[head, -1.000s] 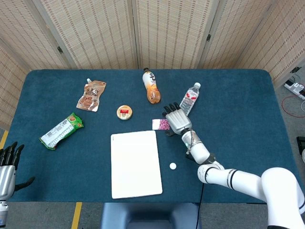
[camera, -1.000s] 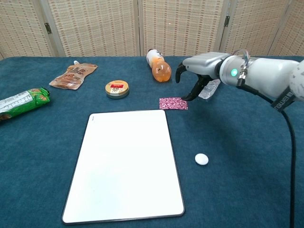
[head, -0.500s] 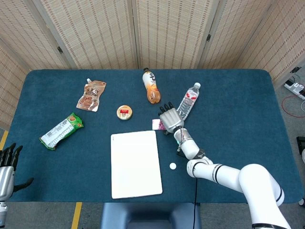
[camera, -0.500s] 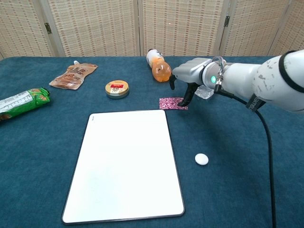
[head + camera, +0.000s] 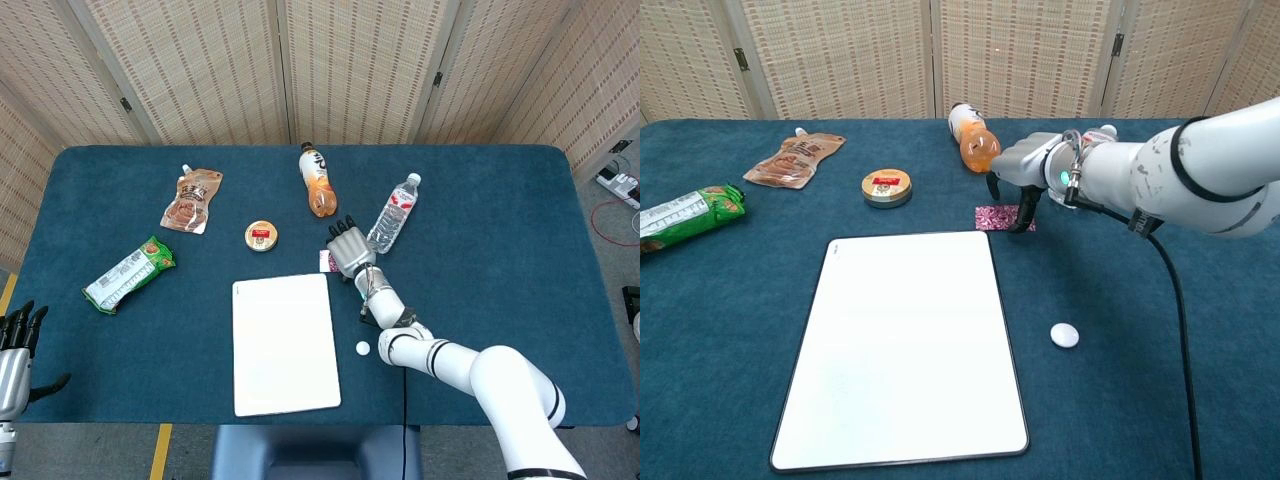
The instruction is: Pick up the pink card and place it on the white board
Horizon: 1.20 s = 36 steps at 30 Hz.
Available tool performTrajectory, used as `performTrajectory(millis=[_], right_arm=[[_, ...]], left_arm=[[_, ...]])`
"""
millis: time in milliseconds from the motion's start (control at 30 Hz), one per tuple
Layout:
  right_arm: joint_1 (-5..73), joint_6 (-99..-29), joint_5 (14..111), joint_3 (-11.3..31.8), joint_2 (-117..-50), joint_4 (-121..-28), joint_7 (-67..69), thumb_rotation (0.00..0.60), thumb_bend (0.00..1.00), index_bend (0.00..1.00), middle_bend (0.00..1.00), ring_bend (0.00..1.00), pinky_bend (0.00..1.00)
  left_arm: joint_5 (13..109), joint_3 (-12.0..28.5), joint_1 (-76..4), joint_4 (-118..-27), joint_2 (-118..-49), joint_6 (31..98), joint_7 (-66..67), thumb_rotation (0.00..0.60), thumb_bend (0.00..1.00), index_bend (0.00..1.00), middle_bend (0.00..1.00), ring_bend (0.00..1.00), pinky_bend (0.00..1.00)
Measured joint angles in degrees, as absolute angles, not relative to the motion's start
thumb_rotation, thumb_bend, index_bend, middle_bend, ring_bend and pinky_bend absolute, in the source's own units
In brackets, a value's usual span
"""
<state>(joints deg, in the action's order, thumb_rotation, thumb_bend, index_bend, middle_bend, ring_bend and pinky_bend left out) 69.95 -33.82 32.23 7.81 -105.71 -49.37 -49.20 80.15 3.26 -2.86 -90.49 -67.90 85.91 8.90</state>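
Pink card (image 5: 998,217) lay flat at the white board's (image 5: 905,340) 1 o'clock corner. Right robot hand (image 5: 1018,181) had slid over it, fingertips (image 5: 1017,227) down on its right edge, nothing grasped yet; pickup looked imminent.

On our tabletop (image 5: 500,220): board (image 5: 285,343), pouch (image 5: 191,201), green packet (image 5: 128,273), tin (image 5: 261,235), orange bottle (image 5: 318,180), water bottle (image 5: 393,214), white pebble (image 5: 362,348). Our right hand (image 5: 347,250) covers most of the card (image 5: 324,261); left hand (image 5: 14,345) at the edge.
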Motion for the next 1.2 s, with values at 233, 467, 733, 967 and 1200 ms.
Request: performTrajectory(millis=[233, 467, 733, 967, 1200], right_arm=[[70.64, -32.87, 31.45, 6.95, -107.04, -47.05, -49.23, 0.423, 0.32, 0.25, 0.11, 0.00, 0.00], [70.60, -33.04, 31.31, 6.63, -107.81, -45.73, -48.88, 0.424, 0.32, 0.25, 0.11, 0.00, 0.00], [70.47, -33.31, 31.61, 6.72, -108.54, -44.69, -48.46, 0.425, 0.32, 0.35, 0.12, 0.00, 0.00], [70.25, -33.93, 32.00, 6.90, -108.77, -44.46, -48.58, 0.427, 0.32, 0.43, 0.13, 0.00, 0.00], [70.09, -34.74, 33.67, 7.63, -107.61, -46.28, -47.34, 0.425, 0.32, 0.43, 0.13, 0.00, 0.00]], left_arm=[[79.98, 3.35, -2.90, -90.31, -68.03, 85.64, 8.75, 0.600, 0.13, 0.00, 0.00, 0.00, 0.00], [80.04, 3.29, -2.78, -90.08, -68.16, 85.64, 8.37, 0.600, 0.13, 0.00, 0.00, 0.00, 0.00], [80.04, 3.18, -2.53, -89.77, -68.21, 85.67, 7.94, 0.600, 0.13, 0.00, 0.00, 0.00, 0.00], [80.05, 3.15, -2.51, -89.57, -68.33, 85.50, 7.80, 0.600, 0.13, 0.00, 0.00, 0.00, 0.00], [79.64, 3.14, -2.51, -89.87, -68.09, 85.04, 7.98, 0.600, 0.13, 0.00, 0.00, 0.00, 0.00]])
